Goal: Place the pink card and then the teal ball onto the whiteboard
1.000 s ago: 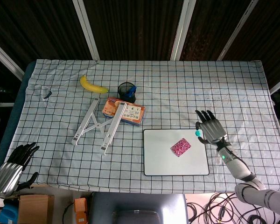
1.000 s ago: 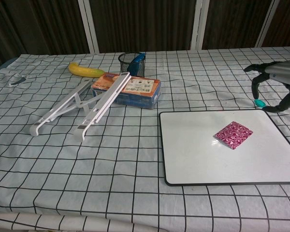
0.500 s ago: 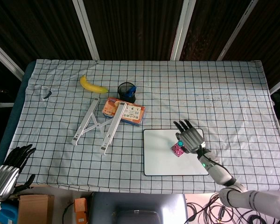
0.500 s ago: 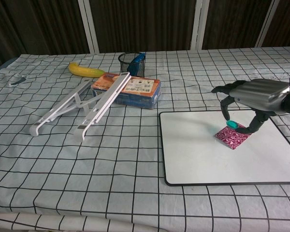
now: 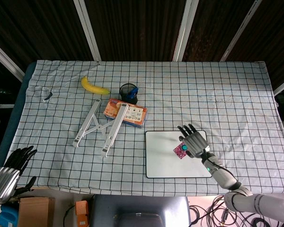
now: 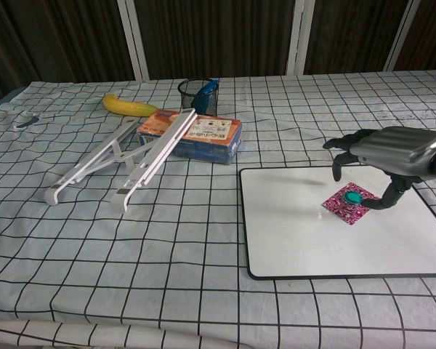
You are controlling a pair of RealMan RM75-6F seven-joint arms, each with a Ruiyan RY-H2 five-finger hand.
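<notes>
A checked cloth covers the table [image 6: 167,240], with the whiteboard [image 6: 298,233] near its front edge. The pink card [image 6: 341,204] lies on the board and the teal ball [image 6: 354,195] sits on the card. The right hand [image 6: 381,149] hovers over them with fingers spread, its thumb beside the ball; the left hand [image 5: 9,172] hangs off the table's corner, fingers loosely apart, holding nothing.

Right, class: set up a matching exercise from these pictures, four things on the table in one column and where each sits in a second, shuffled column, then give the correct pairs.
Things:
1. teal ball
2. pink card
3. banana
4. orange box

Places:
A. on the cloth, left of the black mesh cup
B. flat on the whiteboard
C. under the top end of the white folding stand
D. on the card, beneath the right hand

Pairs: 1-D, 2-B, 3-A, 4-C
</notes>
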